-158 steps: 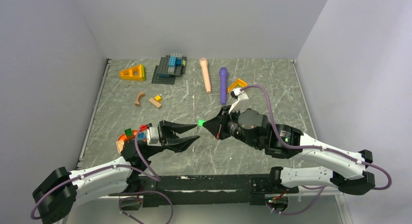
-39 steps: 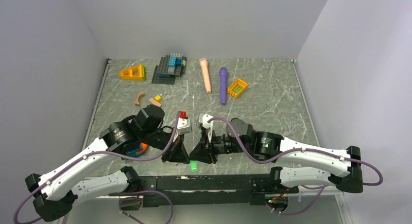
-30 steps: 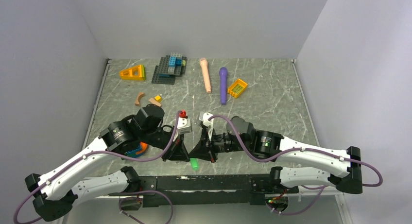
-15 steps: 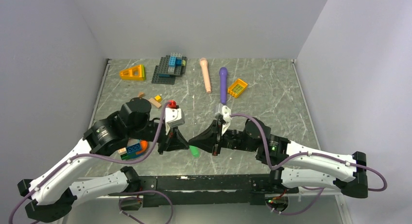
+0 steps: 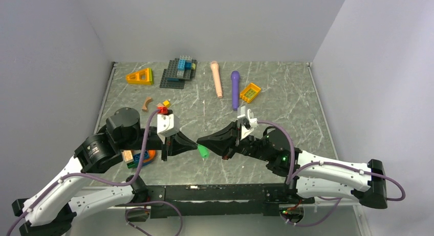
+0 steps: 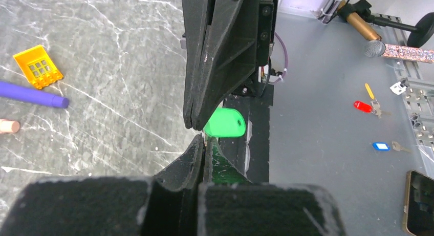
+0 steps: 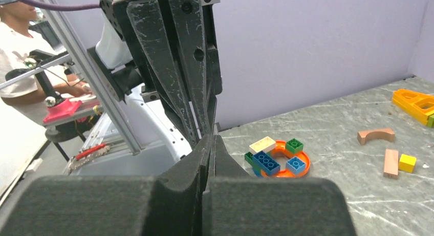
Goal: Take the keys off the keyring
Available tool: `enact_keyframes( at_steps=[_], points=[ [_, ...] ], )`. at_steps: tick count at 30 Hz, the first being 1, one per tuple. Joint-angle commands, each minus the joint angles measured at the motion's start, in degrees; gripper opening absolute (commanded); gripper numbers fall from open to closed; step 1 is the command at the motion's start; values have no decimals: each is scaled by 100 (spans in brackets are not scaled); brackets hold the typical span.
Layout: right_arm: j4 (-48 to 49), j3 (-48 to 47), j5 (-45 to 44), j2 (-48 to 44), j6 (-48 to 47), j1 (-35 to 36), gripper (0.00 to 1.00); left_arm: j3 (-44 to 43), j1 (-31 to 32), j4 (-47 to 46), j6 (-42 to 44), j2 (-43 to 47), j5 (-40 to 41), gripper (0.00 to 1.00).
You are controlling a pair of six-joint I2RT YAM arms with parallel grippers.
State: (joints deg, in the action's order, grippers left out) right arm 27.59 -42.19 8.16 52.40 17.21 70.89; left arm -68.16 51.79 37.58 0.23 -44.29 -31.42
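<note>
A green-headed key (image 5: 203, 152) hangs at the spot where my two grippers meet tip to tip above the near middle of the table. In the left wrist view its green head (image 6: 225, 122) sits just past my left gripper (image 6: 205, 142), which is shut on a thin metal part of it. My right gripper (image 6: 196, 126) is shut and presses against the head's side; what lies between its jaws is hidden. The left gripper (image 5: 193, 144) comes in from the left, the right gripper (image 5: 201, 140) from the right. In the right wrist view the right gripper (image 7: 211, 138) is closed. No keyring shows.
An orange ring with toy bricks (image 5: 138, 156) lies under the left arm and also shows in the right wrist view (image 7: 279, 159). At the back lie a yellow wedge (image 5: 139, 76), brick stack (image 5: 179, 71), pink microphone (image 5: 217, 78), purple microphone (image 5: 235, 88), yellow basket (image 5: 250, 92) and wooden arch (image 5: 147, 103).
Both grippers, still tip to tip with the green key between them, moved from the table's near edge up and back toward its middle. The left arm swung leftward.
</note>
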Motion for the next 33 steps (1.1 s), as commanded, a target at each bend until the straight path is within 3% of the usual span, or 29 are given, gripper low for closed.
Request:
enact_keyframes(
  at_steps=[1, 6, 7, 9, 10, 12, 24, 33],
  points=[
    [174, 375, 95, 166, 186, 16, 0, 56, 22, -1326, 15, 288, 191, 0],
    [243, 498, 125, 231, 291, 10, 0, 172, 17, -1360, 26, 459, 372, 0],
    [200, 500, 105, 223, 291, 10, 17, 184, 16, -1343, 31, 467, 392, 0],
    [108, 489, 12, 146, 296, 9, 62, 209, 18, -1297, 50, 451, 471, 0],
    [11, 474, -93, 84, 282, 7, 74, 212, 21, -1255, 64, 425, 530, 0],
    [-194, 440, -304, -105, 236, 12, 84, 197, 18, -1152, 65, 352, 656, 0],
    [-1189, 325, -573, -946, -132, 21, 86, 68, 7, -751, 15, -41, 730, 0],
    [-1717, -343, -1261, -731, -451, 20, 89, 130, -28, -717, 47, 39, 688, 0]
  ],
)
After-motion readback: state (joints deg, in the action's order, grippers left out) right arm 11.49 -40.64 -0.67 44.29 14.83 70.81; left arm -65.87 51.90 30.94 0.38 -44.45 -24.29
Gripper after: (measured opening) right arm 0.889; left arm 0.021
